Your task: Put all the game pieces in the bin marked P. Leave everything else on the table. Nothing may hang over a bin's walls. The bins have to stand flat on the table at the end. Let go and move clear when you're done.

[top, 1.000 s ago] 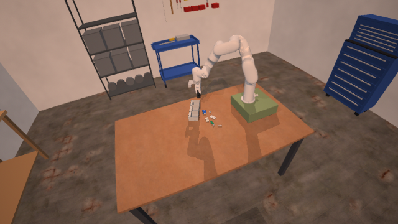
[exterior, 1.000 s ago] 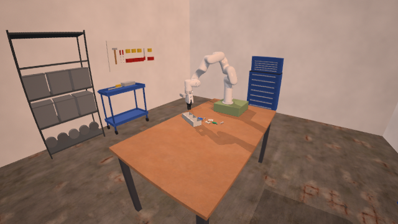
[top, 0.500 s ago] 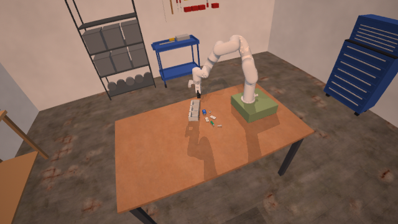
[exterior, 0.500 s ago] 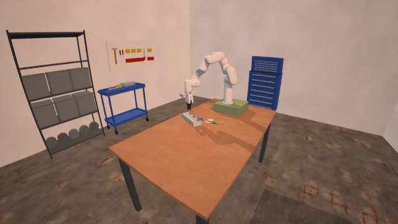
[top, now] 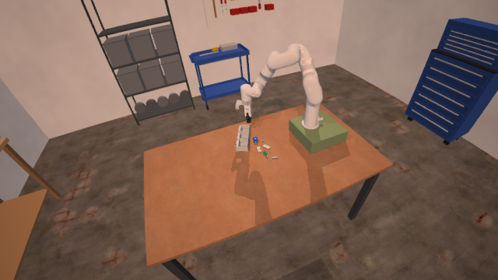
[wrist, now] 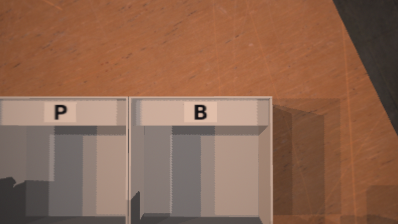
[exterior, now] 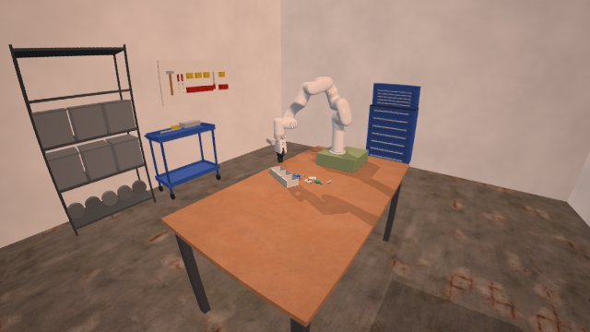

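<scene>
The row of small grey bins [top: 243, 137] stands flat near the back edge of the bench [top: 202, 202], and everything else is easiest placed from it. In the wrist view two of its compartments show from above: the bin marked P [wrist: 62, 160] and, touching it on the right, the bin marked B [wrist: 200, 160]. Both show only their grey floors and shadows inside; the lowest part of each is cut off by the picture edge.

The end effector [top: 247, 117] hangs above the far end of the row, toward the wall, on the end of the white arm [top: 307, 78]. Its fingers are clenched nearly together. Whether anything thin sits between them cannot be told, since they are small and dark in the wide views and out of the wrist view.

The small pieces lie on the bench just beside the row, on the side facing the arm's green base [top: 334, 134]: a blue piece [top: 255, 139] closest to the bins, then a white piece [top: 259, 149], another white piece [top: 266, 146], a green piece [top: 265, 155] and a pale one [top: 275, 157] farthest out. They are too small to tell which are game pieces. All of them are outside the bins.

Beyond the far end of the row, off the bench, stand a blue cart [top: 198, 58] and a dark shelf rack [top: 110, 31] against the wall.
</scene>
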You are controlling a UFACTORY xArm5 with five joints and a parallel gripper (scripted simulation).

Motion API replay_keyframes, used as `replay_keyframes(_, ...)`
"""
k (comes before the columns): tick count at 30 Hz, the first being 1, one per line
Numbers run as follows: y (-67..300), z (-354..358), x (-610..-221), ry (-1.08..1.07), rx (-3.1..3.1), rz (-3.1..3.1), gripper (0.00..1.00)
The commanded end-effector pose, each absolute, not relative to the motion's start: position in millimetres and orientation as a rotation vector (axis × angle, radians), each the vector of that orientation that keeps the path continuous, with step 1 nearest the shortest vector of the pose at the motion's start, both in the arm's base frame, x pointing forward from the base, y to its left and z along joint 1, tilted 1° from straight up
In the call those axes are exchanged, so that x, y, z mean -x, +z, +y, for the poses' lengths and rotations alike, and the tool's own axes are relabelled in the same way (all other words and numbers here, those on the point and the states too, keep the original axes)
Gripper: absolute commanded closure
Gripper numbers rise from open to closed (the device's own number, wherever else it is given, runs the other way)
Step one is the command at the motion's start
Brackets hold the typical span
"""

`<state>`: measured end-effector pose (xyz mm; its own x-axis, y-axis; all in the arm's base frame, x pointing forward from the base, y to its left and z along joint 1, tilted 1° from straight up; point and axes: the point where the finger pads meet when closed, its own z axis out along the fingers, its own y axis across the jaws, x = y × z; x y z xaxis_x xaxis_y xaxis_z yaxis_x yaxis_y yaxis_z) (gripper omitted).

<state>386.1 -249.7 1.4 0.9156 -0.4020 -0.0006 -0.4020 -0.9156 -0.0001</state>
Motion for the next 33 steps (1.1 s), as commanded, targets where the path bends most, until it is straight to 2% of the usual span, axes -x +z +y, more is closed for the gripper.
replay_keyframes(1, 2.6, -246.0, -389.4, 0.005, 3.091, 0.649, 0.91)
replay_keyframes(19, 1.3, -173.9, -422.3, 0.005, 3.091, 0.649, 0.91)
replay_keyframes(33, 1.3, -173.9, -422.3, 0.005, 3.091, 0.649, 0.91)
